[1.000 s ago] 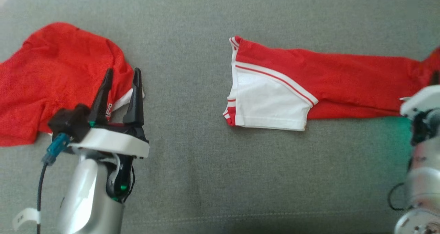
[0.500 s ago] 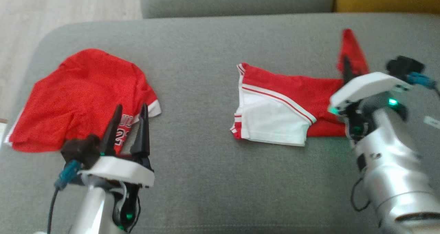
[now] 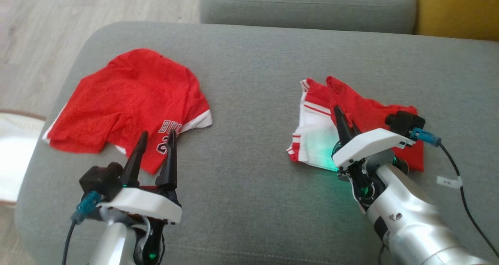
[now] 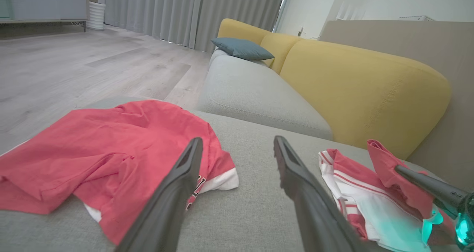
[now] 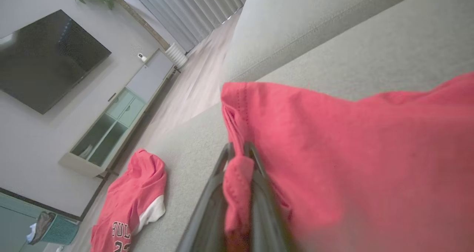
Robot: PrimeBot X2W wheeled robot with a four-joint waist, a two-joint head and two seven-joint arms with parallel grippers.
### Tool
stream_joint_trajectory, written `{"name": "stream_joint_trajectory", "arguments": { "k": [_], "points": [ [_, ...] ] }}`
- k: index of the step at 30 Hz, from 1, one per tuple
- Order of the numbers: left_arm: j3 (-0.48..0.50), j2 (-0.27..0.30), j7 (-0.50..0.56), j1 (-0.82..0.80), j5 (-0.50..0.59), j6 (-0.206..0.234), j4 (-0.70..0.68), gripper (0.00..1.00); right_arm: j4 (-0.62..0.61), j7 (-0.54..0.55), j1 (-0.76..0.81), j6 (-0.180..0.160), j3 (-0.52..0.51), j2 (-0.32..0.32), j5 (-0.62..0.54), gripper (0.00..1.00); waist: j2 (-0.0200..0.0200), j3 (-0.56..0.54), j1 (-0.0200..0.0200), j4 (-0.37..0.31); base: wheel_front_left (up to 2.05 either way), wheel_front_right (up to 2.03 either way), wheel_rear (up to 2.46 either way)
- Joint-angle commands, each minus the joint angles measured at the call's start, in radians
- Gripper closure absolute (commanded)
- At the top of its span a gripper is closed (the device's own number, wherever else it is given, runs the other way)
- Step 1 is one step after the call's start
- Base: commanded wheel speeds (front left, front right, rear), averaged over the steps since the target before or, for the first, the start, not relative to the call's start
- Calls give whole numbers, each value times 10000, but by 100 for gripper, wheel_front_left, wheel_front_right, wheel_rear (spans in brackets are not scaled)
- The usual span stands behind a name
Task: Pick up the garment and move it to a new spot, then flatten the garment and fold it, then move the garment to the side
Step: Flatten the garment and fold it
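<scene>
The garment [image 3: 315,140], red shorts with white side panels and stripes, lies at the right of the grey sofa seat [image 3: 249,82]. My right gripper [image 3: 337,110] is shut on a bunched red edge of it, lifted and doubled over the rest. In the right wrist view the red cloth [image 5: 351,152] is pinched between the tips of the gripper [image 5: 239,148]. My left gripper [image 3: 158,136] hovers open and holds nothing, at the near edge of a red jersey [image 3: 128,97]. The left wrist view shows that gripper [image 4: 237,142] spread wide, the shorts [image 4: 355,185] to its right.
The crumpled red jersey [image 4: 111,141] with dark lettering covers the seat's left part. The seat's rounded left edge drops to a wooden floor [image 3: 39,23] and a pale rug [image 3: 15,140]. A second grey cushion [image 3: 304,4] and a yellow backrest [image 3: 456,11] lie beyond.
The head camera has tilted and turned, shifting the whole picture. My right gripper has carried the shorts' red end leftward over the white part, so the garment is much shorter. The left gripper stays by the jersey.
</scene>
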Motion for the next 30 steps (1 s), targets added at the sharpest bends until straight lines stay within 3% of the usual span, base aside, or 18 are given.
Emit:
{"name": "stream_joint_trajectory", "arguments": {
  "k": [1, 9, 10, 11, 22, 26, 30],
  "points": [
    [312, 112, -120, -380, -52, 75, -303, 0, -134, -240, -534, 33, 326, 119, 315, 100, -1, 86, 1, 177, 0, 0, 0],
    [215, 112, -120, -435, -122, 87, -245, 0, 818, -737, -1089, 33, 1755, 119, 1285, 100, -1, 344, 1, 564, 0, 0, 0],
    [207, 112, -120, -441, -130, 93, -240, 0, 856, -752, -1134, 33, 1903, 119, 1360, 60, -1, 364, 1, 582, 0, 0, 0],
    [204, 112, -120, -445, -133, 98, -234, 0, 861, -762, -1174, 33, 2031, 119, 1409, 0, -1, 377, 1, 590, 0, 0, 0],
    [452, 112, -120, -463, -103, 155, -301, 0, -755, -774, -1101, 33, 2858, 120, 1085, 0, -1, 262, 1, 27, 0, 0, 0],
    [541, 112, -120, -467, -116, 154, -557, 0, -1059, -774, -1299, 33, 2494, 120, -249, 0, -1, 205, 1, -467, 0, 0, 0],
    [618, 112, -120, -546, -114, 169, -888, 0, -1287, -775, -1201, 33, 1247, 120, -2506, 0, -1, 197, 1, -980, 0, 0, 0]
  ]
}}
